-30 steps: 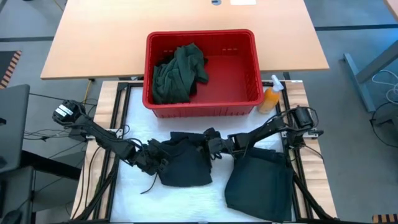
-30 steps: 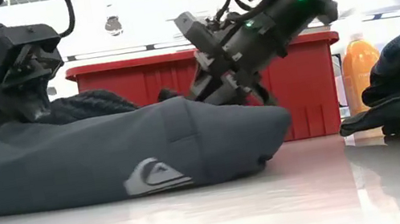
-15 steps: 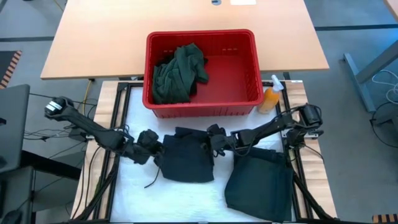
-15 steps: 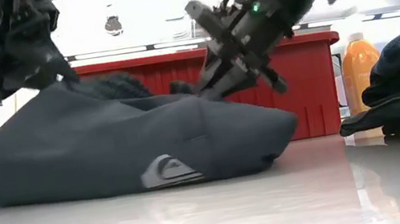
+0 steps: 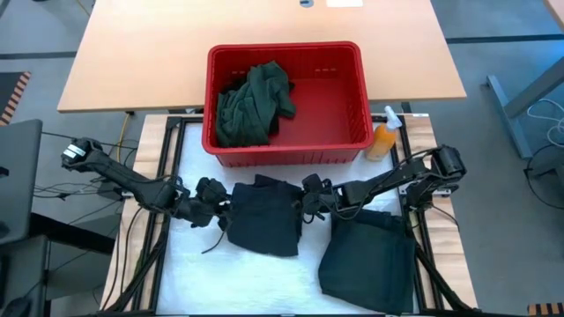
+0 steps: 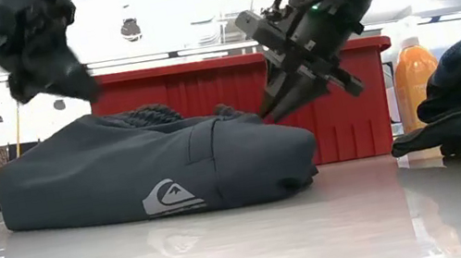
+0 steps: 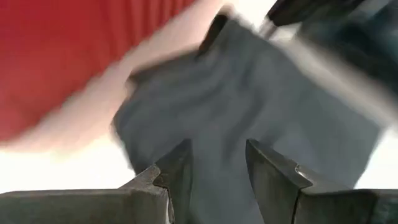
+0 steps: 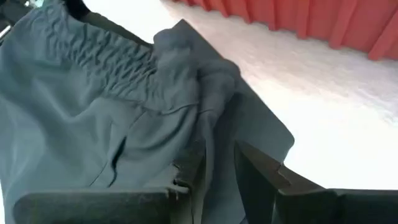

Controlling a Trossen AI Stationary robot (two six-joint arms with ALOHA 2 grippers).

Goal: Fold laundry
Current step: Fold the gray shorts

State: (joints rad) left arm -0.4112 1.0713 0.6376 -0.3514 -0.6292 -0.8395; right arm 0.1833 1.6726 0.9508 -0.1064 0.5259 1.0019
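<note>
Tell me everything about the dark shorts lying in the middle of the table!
The dark shorts are soft grey-black cloth, folded into a thick, puffy bundle. They show a gathered stretchy waistband, a seam and a small white wave logo. They lie on the white table, just in front of the red basket. The right pincer sits open at one edge; the left pincer sits open at the other side.

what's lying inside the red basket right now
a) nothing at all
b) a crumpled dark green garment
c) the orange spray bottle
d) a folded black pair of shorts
b: the high view shows a crumpled dark green garment heaped in the left part of the red basket, while the orange spray bottle stands outside it by its right corner.
</note>
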